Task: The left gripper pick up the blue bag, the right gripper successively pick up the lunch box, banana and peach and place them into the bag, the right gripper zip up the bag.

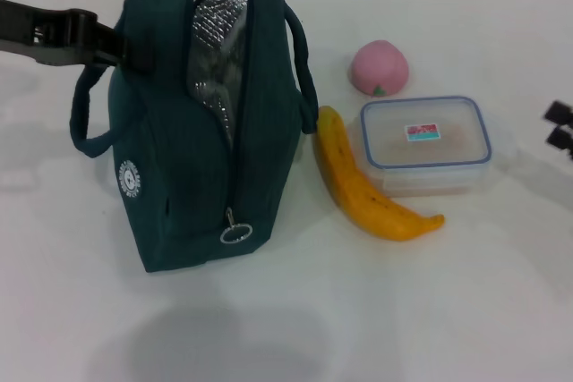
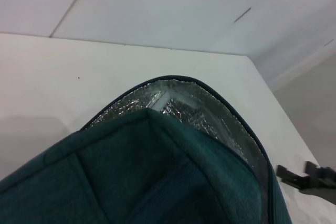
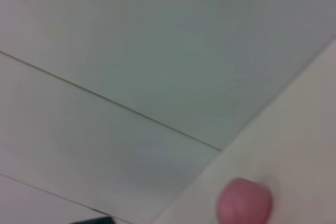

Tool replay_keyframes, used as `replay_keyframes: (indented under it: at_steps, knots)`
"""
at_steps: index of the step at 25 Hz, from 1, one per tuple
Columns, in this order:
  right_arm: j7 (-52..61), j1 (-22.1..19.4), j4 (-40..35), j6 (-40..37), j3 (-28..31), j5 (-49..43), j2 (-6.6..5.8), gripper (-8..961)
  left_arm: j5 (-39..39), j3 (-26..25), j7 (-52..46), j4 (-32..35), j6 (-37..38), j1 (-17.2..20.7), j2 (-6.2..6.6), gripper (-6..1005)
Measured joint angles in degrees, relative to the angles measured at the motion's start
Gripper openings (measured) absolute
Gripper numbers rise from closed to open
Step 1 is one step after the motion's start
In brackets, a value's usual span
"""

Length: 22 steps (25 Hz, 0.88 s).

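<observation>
The dark teal fabric blue bag (image 1: pixel 201 123) stands upright on the smooth white table (image 1: pixel 358 310), its top unzipped and gaping so the crinkled silver foil lining (image 1: pixel 215 51) shows; a ring-pull zipper (image 1: pixel 235 232) hangs at its near end and a round white logo (image 1: pixel 131 178) marks its side. The left gripper (image 1: pixel 112 42), a black claw, reaches in from the bag's far left and its jaws are closed on the bag's upper edge by a loop handle. Just right of the bag lies the long curved yellow-orange banana (image 1: pixel 367 185), touching the clear rectangular plastic lunch box (image 1: pixel 425 145) with its blue-rimmed lid. The round pink peach (image 1: pixel 379 67) sits just behind that box. The right gripper (image 1: pixel 559 127) shows only as black tips well right of the bag; its jaws are open.
</observation>
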Motion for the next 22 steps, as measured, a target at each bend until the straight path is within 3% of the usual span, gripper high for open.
replay_keyframes:
  at_steps: [9,22]
  knots:
    - [0.6,3.0,-0.5,9.0,0.1,-2.0,3.99,752,-0.3,0.5,0.4,0.1,0.2,-0.8,0.20,35]
    - [0.9,6.3,-0.1,11.9,-0.7,-3.6,6.43,753,-0.3,0.5,0.4,0.4,0.2,-1.6,0.29,35]
